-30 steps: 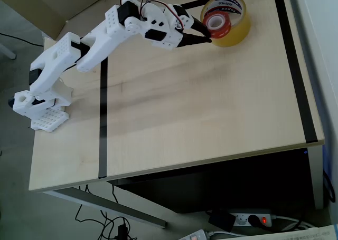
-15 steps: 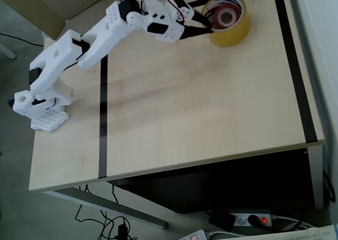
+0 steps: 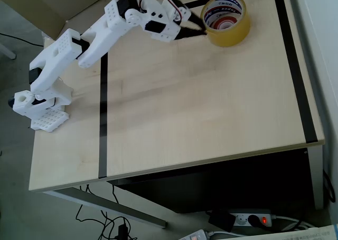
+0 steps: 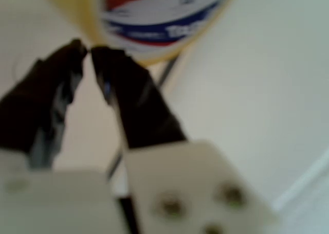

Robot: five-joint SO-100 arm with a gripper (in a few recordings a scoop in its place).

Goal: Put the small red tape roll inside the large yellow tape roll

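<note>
- We see the gripper [image 4: 87, 51] from close behind, its two dark fingers [image 4: 136, 105] rising from the white wrist body [image 4: 180, 193] at the bottom.
- The fingertips nearly meet, with only a thin sliver of light between them and nothing caught there.
- Just above the tips hangs the large yellow tape roll [image 4: 77, 10], blurred, its yellow band curving across the top.
- We can make out red and blue print on its white inner core [image 4: 159, 13].
- Whether the tips touch the roll we cannot tell.
- The pale table [image 4: 257, 90] lies behind, a dark line [image 4: 167, 74] running down it under the roll.
</note>
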